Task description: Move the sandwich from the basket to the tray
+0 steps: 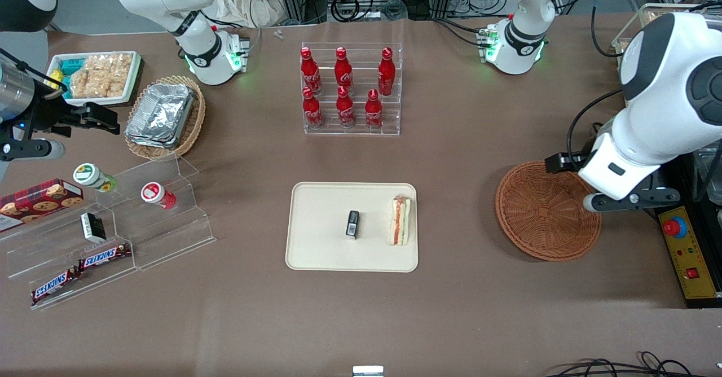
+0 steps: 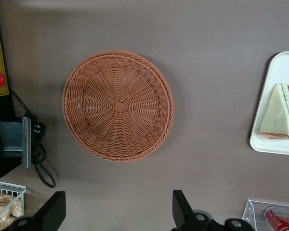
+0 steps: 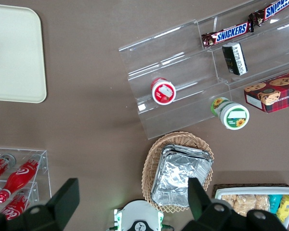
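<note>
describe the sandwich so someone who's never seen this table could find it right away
Find the flat cream tray nearest the front camera, mid-table. The sandwich lies on it, at the end toward the empty brown wicker basket, above which the open gripper hovers. Unlike the small black item beside it, it is white bread with red-green filling.

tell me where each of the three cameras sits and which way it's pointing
Front view: high, facing the robots, looking down at the table; the sandwich lies on the tray, and the working arm hangs over the basket.
Left wrist view: looks straight down past the open gripper at the empty basket.
Right wrist view: looks down at the foil containers; its own fingers show.
Shared: basket, tray and sandwich appear in both front and left wrist views.
</note>
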Controlling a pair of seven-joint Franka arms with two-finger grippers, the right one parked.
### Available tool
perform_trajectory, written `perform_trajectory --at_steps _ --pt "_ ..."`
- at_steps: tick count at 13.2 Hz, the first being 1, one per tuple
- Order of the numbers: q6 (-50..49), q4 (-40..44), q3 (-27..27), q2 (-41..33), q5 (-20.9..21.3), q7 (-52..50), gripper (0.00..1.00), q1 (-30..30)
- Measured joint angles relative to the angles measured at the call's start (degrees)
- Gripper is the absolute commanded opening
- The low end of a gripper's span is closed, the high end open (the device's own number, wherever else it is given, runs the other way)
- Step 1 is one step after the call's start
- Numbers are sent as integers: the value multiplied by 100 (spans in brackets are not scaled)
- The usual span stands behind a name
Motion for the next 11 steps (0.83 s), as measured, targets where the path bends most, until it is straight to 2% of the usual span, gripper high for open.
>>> perform_trajectory --at_steps 4,11 --pt "0 -15 188 -34 -161 7 99 81" --pt "14 -17 2418 -288 -773 1054 100 -1346"
